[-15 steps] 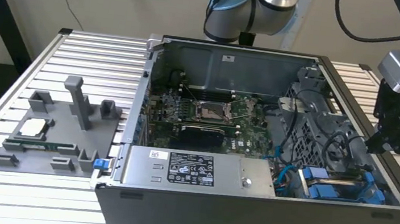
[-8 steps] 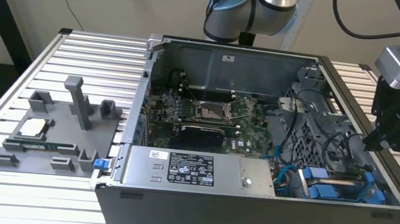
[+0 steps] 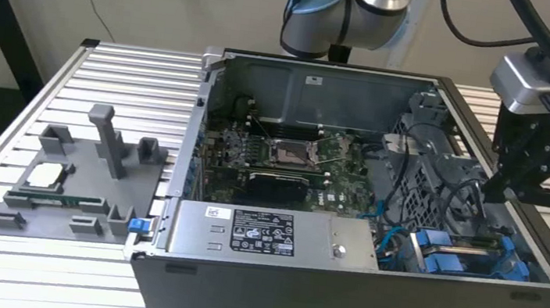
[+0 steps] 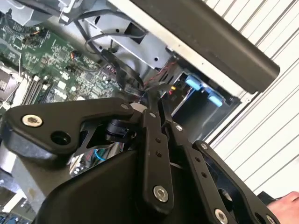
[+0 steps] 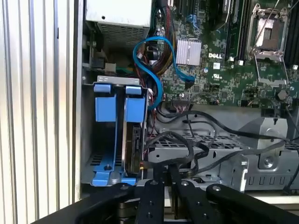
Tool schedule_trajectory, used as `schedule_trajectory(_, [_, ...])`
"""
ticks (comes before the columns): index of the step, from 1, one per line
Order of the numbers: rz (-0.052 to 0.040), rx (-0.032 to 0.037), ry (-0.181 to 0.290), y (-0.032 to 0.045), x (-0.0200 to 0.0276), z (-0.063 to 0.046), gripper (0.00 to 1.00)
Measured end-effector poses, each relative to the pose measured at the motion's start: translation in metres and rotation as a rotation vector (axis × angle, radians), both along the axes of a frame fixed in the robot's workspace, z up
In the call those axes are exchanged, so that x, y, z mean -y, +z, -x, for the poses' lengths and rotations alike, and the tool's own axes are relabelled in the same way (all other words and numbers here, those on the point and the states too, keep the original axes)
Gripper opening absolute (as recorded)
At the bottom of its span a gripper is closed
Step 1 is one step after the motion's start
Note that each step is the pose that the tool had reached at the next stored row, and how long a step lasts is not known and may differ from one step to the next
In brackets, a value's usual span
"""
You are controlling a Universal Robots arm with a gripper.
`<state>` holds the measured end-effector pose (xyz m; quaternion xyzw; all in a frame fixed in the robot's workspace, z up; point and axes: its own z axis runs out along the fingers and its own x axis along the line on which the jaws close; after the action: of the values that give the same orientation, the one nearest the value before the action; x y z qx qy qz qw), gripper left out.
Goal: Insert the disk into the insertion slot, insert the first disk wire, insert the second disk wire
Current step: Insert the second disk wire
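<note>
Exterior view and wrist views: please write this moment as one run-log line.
tool: shut, over case edge | disk: standing in slot | blue wire: loose loop near slot

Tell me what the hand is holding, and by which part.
It cannot be told. The hand is shut, tips in the black wires beside the disk; whether a wire is pinched is hidden.

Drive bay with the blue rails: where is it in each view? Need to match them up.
Exterior view: insertion slot in the case's near corner, toward the exterior view's right.
First wrist view: insertion slot beside the looping blue cable.
Second wrist view: the insertion slot's blue tabs just under the dark case wall.
Shared landmark: green motherboard.
</note>
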<state>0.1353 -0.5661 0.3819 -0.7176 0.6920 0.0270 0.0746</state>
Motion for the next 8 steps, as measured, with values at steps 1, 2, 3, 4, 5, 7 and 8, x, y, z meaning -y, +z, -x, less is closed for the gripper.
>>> schedule_trajectory(1, [0.0, 0.0, 0.0, 0.0, 0.0, 0.004, 0.0])
schedule_trajectory(2, [-0.0001, 0.0001, 0.0, 0.0, 0.0, 0.007, 0.0])
schedule_trajectory(3, [-0.0001, 0.0, 0.0, 0.0, 0.0, 0.012, 0.0])
schedule_trajectory(4, [0.0, 0.0, 0.0, 0.0, 0.0, 0.016, 0.0])
schedule_trajectory(5, [0.0, 0.0001, 0.0, 0.0, 0.0001, 0.02, 0.0])
schedule_trajectory(7, [0.0001, 0.0002, 0.0, -0.0002, 0.0012, 0.024, 0.0])
schedule_trajectory(8, [0.0018, 0.0, 0.0, -0.0003, 0.0017, 0.024, 0.0])
